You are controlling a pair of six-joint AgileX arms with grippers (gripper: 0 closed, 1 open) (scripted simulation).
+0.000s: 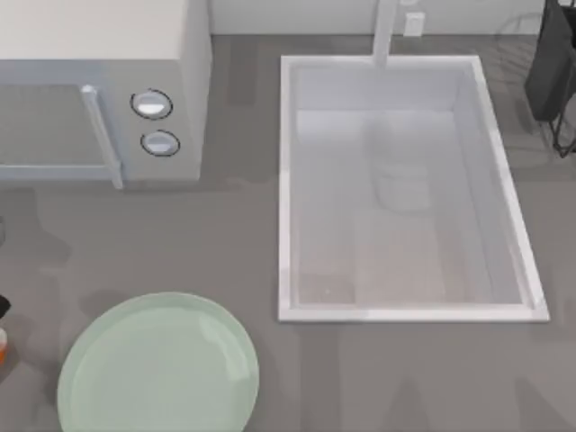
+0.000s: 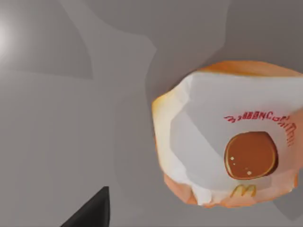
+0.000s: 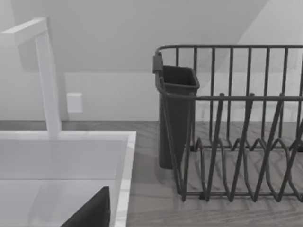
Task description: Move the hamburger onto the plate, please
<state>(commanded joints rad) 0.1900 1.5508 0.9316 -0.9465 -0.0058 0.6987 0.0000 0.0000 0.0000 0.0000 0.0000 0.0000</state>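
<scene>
The plate [image 1: 157, 364] at lower left sits bare; the hamburger [image 2: 229, 137] lies on the desk [image 2: 71, 118] below my left wrist camera. I cannot tell the left gripper's state.

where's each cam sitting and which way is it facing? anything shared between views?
Top view: overhead, facing down on plate, microwave, sink.
Left wrist view: on the left arm, facing down at the wrapped hamburger on the table; a dark piece of the end effector shows.
Right wrist view: on the right arm, facing dish rack, faucet.
Shared: sink and faucet, top and right wrist.
</scene>
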